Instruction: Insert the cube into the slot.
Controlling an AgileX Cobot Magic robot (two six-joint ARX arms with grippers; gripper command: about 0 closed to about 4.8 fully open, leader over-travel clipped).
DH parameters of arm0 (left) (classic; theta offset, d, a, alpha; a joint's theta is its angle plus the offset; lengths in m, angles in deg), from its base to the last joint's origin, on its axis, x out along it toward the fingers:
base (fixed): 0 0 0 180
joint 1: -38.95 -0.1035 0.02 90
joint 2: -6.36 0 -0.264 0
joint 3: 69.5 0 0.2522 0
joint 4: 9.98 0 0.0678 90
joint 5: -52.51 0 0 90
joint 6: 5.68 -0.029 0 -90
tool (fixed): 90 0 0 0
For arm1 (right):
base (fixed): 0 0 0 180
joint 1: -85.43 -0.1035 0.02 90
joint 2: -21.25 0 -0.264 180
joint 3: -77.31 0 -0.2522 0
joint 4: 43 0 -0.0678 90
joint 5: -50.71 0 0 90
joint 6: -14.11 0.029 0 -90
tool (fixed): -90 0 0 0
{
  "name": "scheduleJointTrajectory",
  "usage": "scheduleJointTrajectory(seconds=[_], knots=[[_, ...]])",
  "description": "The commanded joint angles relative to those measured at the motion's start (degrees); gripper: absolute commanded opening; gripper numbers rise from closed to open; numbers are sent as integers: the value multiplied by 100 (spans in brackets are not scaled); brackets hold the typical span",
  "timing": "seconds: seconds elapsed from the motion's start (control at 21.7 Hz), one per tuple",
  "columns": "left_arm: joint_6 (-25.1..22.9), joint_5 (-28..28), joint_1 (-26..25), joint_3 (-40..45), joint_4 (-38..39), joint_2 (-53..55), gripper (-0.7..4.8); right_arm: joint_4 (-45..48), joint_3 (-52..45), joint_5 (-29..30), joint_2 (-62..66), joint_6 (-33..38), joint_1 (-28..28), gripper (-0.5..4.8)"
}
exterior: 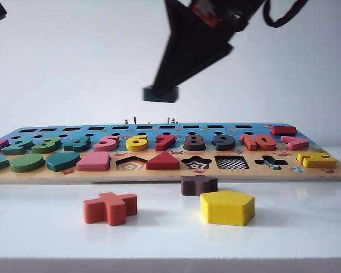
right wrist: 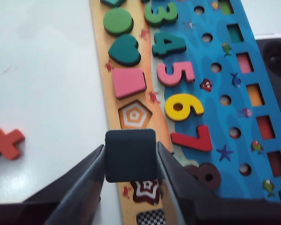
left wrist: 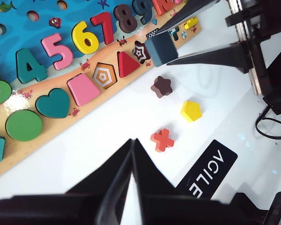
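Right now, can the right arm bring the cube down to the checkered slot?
Probably yes. The right pincer holds the cube above the board, and the slot lies open with nothing over it.

Dark navy cube (right wrist: 130,155) clamped in right hand (right wrist: 130,159), airborne; checkerboard slot (exterior: 232,162) empty, 5 o'clock below it.

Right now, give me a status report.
Right end effector shut on cube, above the board. Left end effector shut, empty. Checkerboard slot empty, unobstructed.
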Motion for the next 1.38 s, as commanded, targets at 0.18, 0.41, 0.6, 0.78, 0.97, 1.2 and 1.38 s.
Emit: scheduleJointTrajectory(seconds=[0.18,0.41,0.6,0.78,0.97,1.2,1.38], knots=[[-13,-13,-4,-26,-33,2,20,-734,9,-374,-140,-643,297,160],[-13,-11,-4,-26,-33,2,20,-765,7,-426,-107,-925,636,160],[-13,-13,-4,-26,-33,2,20,-798,-37,-426,-98,-1425,817,160],[-13,-13,-4,-26,-33,2,20,-750,-129,-433,-98,-1926,817,160],[-13,-13,-4,-26,-33,2,20,-603,-247,-466,-52,-2118,826,159],[-13,-13,-4,-26,-42,2,20,-509,-247,-463,105,-2116,828,159],[-13,-13,-4,-26,-304,0,20,-496,-256,-420,221,-2111,881,159]])
